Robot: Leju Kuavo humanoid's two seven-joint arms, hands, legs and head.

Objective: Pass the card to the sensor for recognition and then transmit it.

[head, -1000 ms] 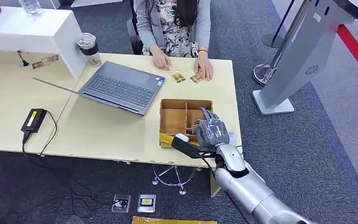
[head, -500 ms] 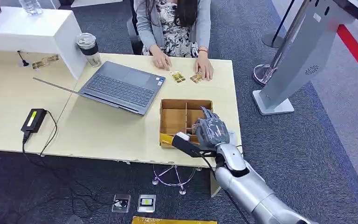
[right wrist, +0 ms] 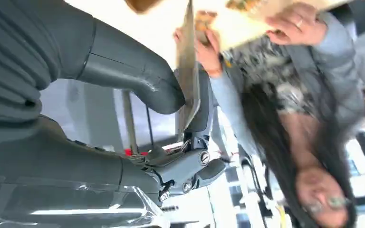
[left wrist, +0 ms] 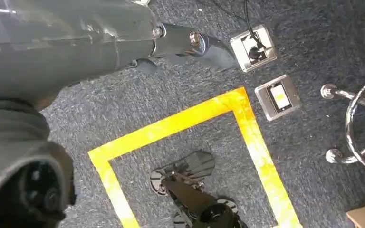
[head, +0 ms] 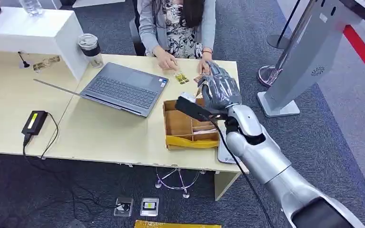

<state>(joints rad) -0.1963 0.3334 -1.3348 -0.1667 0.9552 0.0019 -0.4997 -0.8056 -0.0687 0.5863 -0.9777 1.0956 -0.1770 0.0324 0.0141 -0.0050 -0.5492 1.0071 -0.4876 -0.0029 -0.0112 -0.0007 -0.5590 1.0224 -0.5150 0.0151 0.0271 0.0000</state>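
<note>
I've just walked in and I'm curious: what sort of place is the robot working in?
Probably an office reception or check-in desk. A person sits behind a pale wooden desk with an open grey laptop, a tall grey kiosk stand rises beside it, and dark grey carpet covers the floor.

person's hands (head: pixel 208 71) and laptop (head: pixel 123 88) crowd the divided box (head: pixel 190 126).

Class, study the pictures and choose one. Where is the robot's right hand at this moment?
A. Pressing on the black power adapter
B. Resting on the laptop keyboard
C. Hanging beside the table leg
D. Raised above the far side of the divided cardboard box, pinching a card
D: the right hand is above the far edge of the cardboard box, and the right wrist view shows a thin card pinched between thumb and fingers.
</note>
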